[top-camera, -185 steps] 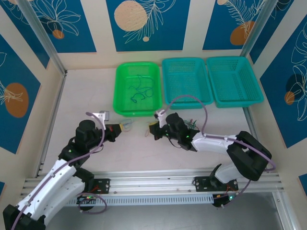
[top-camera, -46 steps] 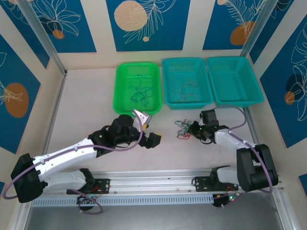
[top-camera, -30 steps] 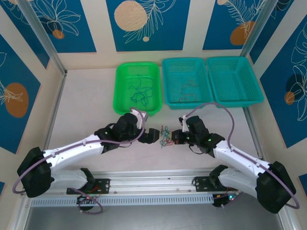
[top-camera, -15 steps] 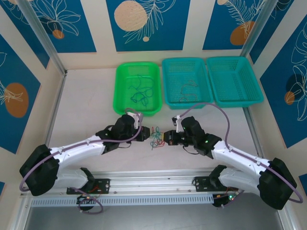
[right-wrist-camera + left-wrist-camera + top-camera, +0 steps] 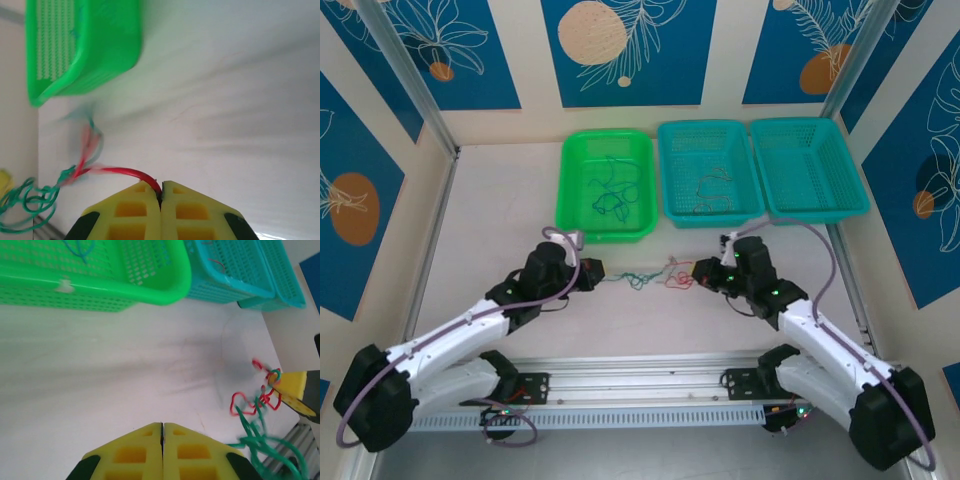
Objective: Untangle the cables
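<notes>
A small bunch of thin cables hangs stretched between my two grippers in front of the trays. Its green strands (image 5: 632,281) run to my left gripper (image 5: 594,271), which is shut; the green loops (image 5: 260,437) trail off beside its fingertips (image 5: 162,426). The red strand (image 5: 676,279) leads to my right gripper (image 5: 703,270), shut on the red cable (image 5: 125,172) at its tips (image 5: 161,192). Green loops (image 5: 30,200) blur at that view's left edge. The red tangle (image 5: 247,401) sits by the right gripper's yellow finger (image 5: 292,387).
A green tray (image 5: 563,190) behind the grippers holds loose green and blue strands (image 5: 610,195). Next to it stand two teal baskets; the middle one (image 5: 665,170) holds thin red strands (image 5: 710,195), and the right one (image 5: 855,170) looks bare. An aluminium rail runs along the near edge.
Both grippers have drawn apart, left going left and right going right. The bunch, compact between them half a second ago, is now pulled out into a line.
</notes>
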